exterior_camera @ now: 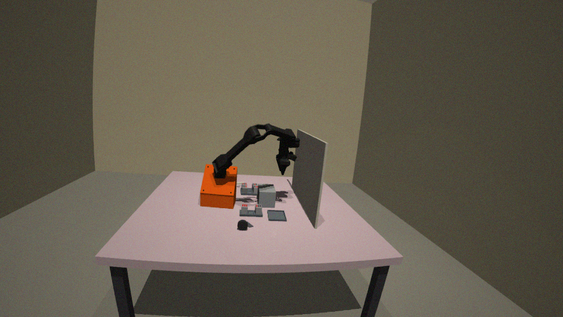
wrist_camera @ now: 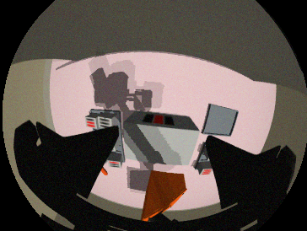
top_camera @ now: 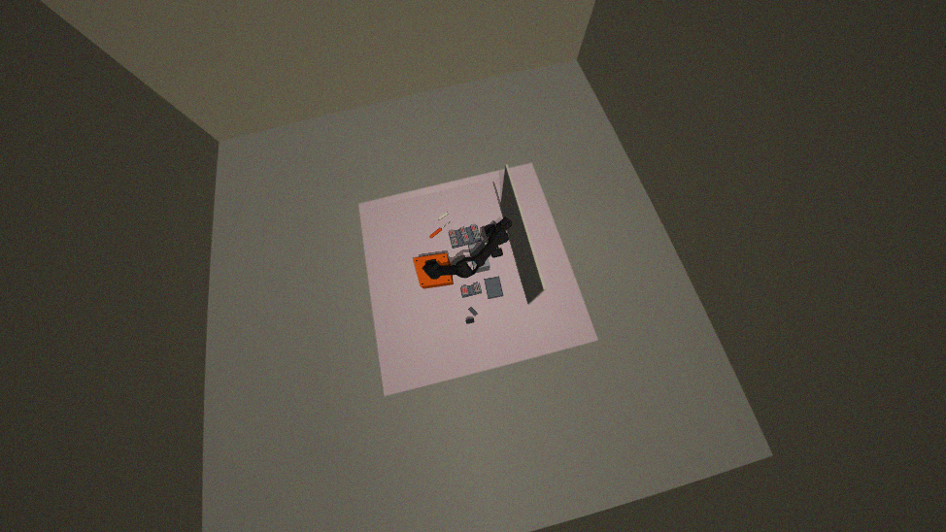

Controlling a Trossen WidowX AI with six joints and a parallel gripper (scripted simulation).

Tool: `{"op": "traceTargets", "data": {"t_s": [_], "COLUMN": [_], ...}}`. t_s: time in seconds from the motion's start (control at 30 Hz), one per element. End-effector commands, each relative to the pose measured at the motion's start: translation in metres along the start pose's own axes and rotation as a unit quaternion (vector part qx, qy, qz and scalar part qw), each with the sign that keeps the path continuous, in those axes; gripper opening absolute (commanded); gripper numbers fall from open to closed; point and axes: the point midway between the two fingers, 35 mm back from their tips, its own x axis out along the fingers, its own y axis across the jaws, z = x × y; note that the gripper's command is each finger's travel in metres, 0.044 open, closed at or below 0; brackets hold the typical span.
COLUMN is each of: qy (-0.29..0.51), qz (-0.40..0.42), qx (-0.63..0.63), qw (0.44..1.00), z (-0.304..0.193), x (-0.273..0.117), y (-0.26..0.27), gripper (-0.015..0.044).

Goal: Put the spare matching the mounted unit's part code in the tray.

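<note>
My gripper (exterior_camera: 282,172) (wrist_camera: 164,136) is open and empty, pointing down high above the table, beside the tall panel. Below it a grey block (exterior_camera: 266,198) (wrist_camera: 181,145) shows a dark sloped face with a red patch between two black ones in the wrist view; I cannot read a code there. Spares with red and white stripes (wrist_camera: 90,122) (exterior_camera: 244,209) sit on two grey racks, one on each side of the block; the fingers partly hide both racks in the wrist view. The tray (top_camera: 493,287) (exterior_camera: 276,215) (wrist_camera: 220,120) is empty, beside the nearer rack.
A tall grey panel (top_camera: 523,245) (exterior_camera: 308,177) stands close beside the gripper. The orange base (top_camera: 422,278) (exterior_camera: 217,200) carries the arm. A small black round object (top_camera: 469,319) (exterior_camera: 242,225) lies in front of the nearer rack. An orange-handled tool (top_camera: 435,232) lies beyond the base.
</note>
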Motion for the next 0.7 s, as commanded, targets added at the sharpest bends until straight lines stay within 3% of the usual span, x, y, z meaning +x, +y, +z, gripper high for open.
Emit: {"op": "traceTargets", "data": {"t_s": [0.0,0.2,0.37,0.57,0.67], "qy": [-0.002,-0.008,-0.009,-0.005,-0.004], "qz": [0.003,0.011,0.010,0.005,0.004], "qx": [-0.079,-0.352,-0.546,-0.714,-0.737], "qw": [0.997,0.936,0.837,0.700,0.676], "z": [-0.008,-0.049,-0.092,-0.141,-0.149], "x": [0.002,0.016,0.033,0.056,0.060], "y": [0.027,0.112,0.166,0.207,0.212], "gripper": [0.0440,0.0440,0.0440,0.0440,0.0440]}}
